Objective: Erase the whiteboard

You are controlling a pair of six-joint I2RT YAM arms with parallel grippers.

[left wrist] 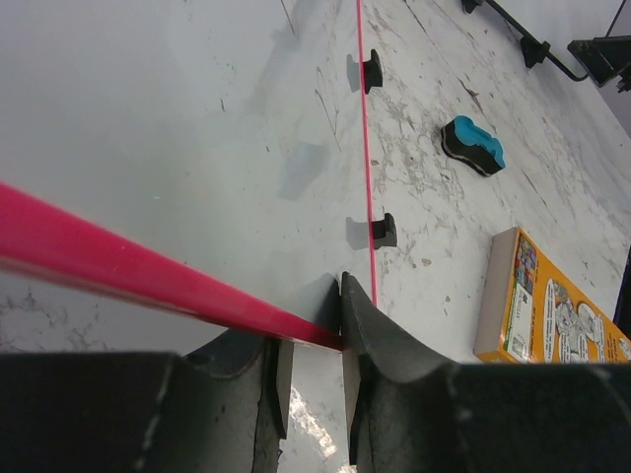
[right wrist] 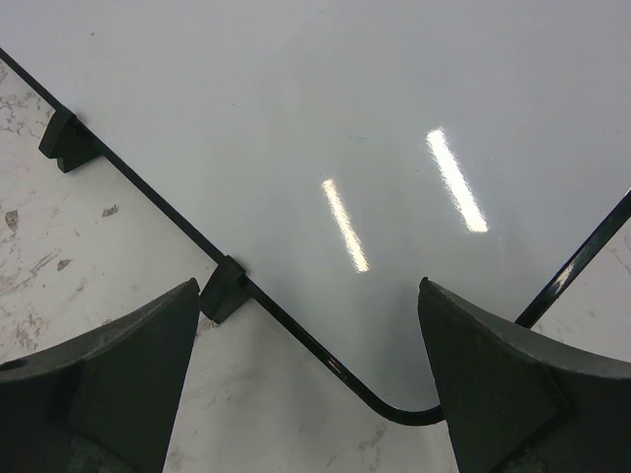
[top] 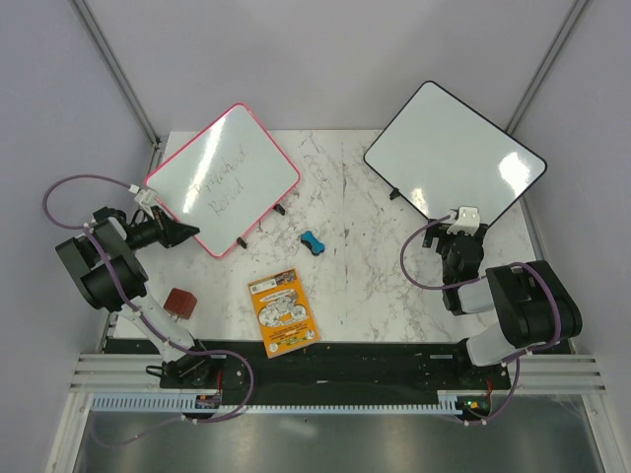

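Pink-framed whiteboard [top: 225,177] stands tilted at the back left of the bench [top: 394,286], faint writing not yet wiped; left end effector [left wrist: 315,345] is narrowed onto the pink rim at its near corner, gripping it. Best to hold that pinch firm and steady the board while the other arm fetches the blue eraser [top: 314,242] lying just right of it. Right end effector [right wrist: 308,291] gapes wide, empty, over the corner of the black-framed board [right wrist: 296,118]

I note: whiteboard [top: 223,179] white, pink-framed; second board [top: 454,148] black-framed; eraser [top: 314,242] blue over black; box [top: 284,313] orange-yellow; block [top: 180,302] reddish-brown; table [top: 375,276] white, grey-veined marble.
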